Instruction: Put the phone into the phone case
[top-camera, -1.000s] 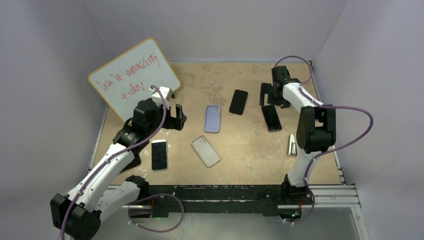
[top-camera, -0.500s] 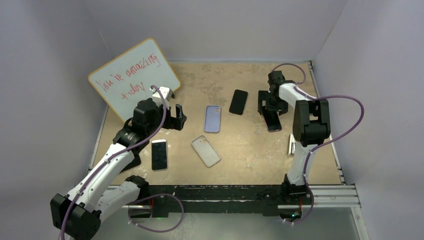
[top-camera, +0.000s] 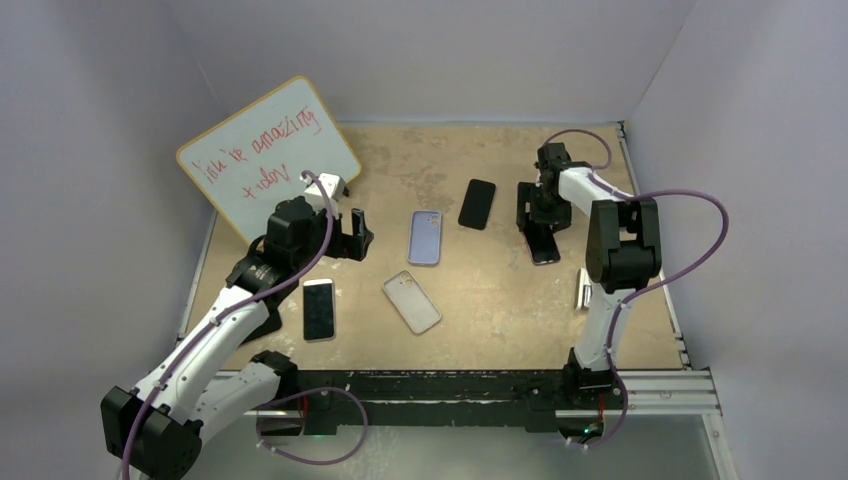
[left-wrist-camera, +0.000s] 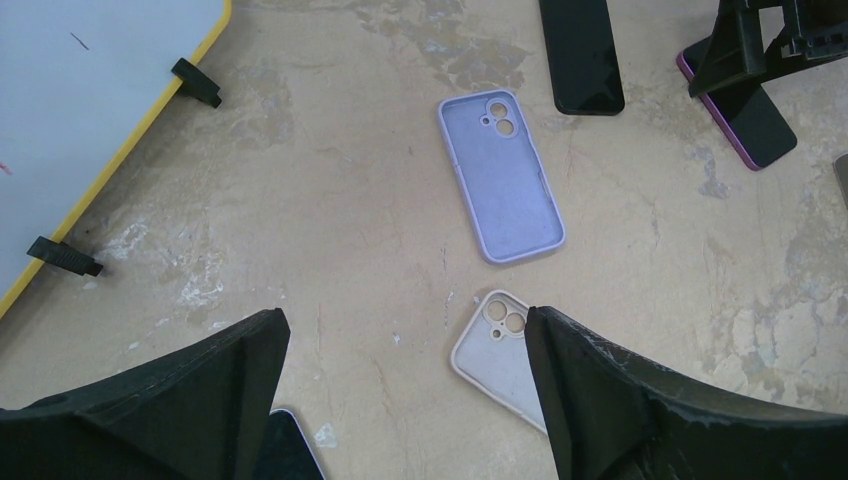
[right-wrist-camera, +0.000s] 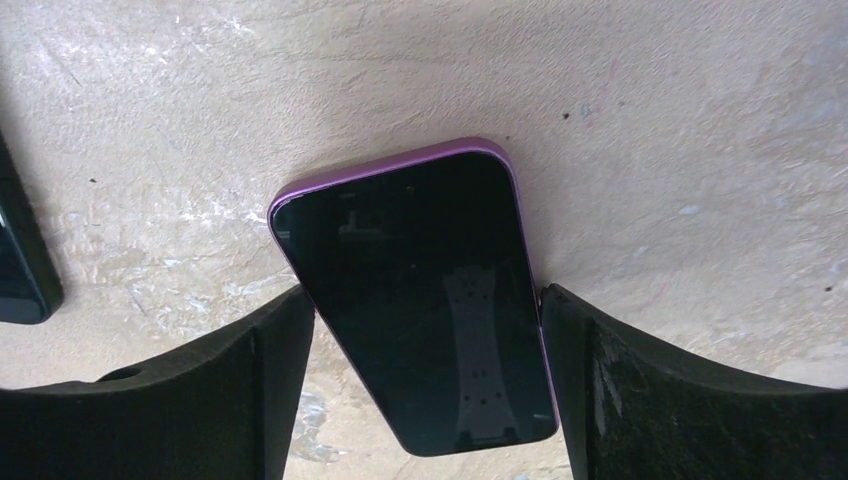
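A purple-edged phone lies screen up on the table at the right. My right gripper stands over it with a fingertip at each long side, closing on it. A lilac phone case lies open side up in the middle, and a beige phone case lies nearer the front. My left gripper hovers open above the table, with the beige case just beside its right finger and the lilac case ahead of it.
A black phone lies left of my right gripper. A white-edged phone lies to the right of my left arm. A whiteboard with red writing leans at the back left. A small silver object sits near the right edge.
My right gripper has come down over the purple phone and its fingers are drawing in on the phone's sides. The left arm has not moved.
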